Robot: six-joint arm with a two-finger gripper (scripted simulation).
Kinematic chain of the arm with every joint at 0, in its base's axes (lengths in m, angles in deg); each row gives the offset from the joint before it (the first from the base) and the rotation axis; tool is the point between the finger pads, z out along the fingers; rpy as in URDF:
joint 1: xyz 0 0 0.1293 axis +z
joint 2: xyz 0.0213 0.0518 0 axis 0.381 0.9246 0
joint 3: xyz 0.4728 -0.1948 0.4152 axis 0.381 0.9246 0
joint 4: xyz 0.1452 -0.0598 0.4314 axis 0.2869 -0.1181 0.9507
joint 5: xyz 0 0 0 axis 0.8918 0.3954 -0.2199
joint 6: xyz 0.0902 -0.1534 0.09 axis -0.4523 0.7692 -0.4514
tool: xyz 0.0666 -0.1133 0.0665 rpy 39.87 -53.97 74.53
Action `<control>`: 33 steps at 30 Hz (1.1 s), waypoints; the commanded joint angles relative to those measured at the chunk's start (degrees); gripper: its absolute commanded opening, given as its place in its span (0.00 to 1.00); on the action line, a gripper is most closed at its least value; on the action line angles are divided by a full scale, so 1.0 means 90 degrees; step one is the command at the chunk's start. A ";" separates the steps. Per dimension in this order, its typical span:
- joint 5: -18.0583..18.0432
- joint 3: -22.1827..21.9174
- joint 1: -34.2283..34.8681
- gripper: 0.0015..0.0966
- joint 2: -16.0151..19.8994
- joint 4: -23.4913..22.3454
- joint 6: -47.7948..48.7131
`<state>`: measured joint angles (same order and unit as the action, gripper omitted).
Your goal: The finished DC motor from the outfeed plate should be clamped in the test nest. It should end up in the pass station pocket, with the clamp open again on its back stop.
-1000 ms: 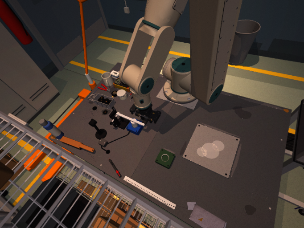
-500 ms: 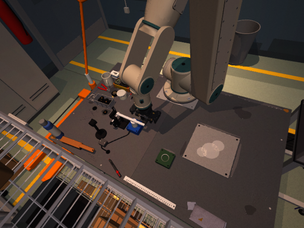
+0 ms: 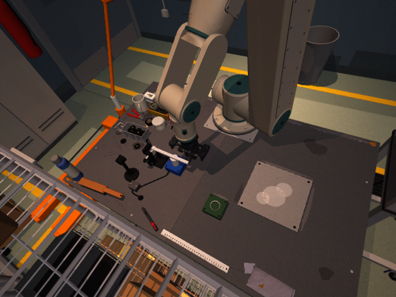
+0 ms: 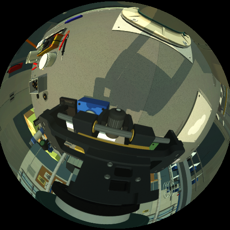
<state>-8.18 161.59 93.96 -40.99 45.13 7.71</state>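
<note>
The DC motor (image 3: 174,160) stands upright in the blue test nest (image 3: 175,166), and the white clamp bar (image 3: 169,154) lies across just behind it. In the wrist camera a dark knurled knob (image 4: 115,120), at the bar's end by the look of it, sits between the fingers, with the nest (image 4: 93,105) beyond. The green pass station pocket (image 3: 215,206) lies empty to the right on the table, and the grey outfeed plate (image 3: 275,195) further right is bare. My gripper (image 4: 113,130) is low over the nest and clamp, closed on the knob.
A parts tray (image 3: 132,130) with dark rings, a mug (image 3: 139,102), a multimeter (image 3: 157,110) and a white jar (image 3: 158,123) crowd the table's far left. A black stand (image 3: 128,169), a screwdriver (image 3: 150,219) and a ruler (image 3: 194,251) lie nearer the front edge.
</note>
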 commanded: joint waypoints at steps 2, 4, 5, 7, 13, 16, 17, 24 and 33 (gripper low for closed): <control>0.0000 -0.0003 0.0000 0.26 -0.0003 0.0001 0.0000; 0.0000 -0.0003 0.0000 0.22 -0.0003 0.0001 0.0000; 0.0000 -0.0003 0.0000 0.19 -0.0003 0.0001 0.0000; 0.0000 -0.0003 0.0000 0.15 -0.0003 0.0001 0.0000; 0.0000 -0.0003 0.0000 0.06 -0.0003 0.0001 0.0000; 0.0000 -0.0003 0.0000 0.06 -0.0003 0.0001 0.0000; 0.0000 -0.0003 0.0000 0.06 -0.0003 0.0001 0.0000; 0.0001 -0.0003 0.0000 0.06 -0.0003 0.0001 0.0000; 0.0007 -0.0006 0.0000 0.06 -0.0006 0.0001 0.0000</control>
<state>-8.14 161.58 93.95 -41.00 45.13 7.71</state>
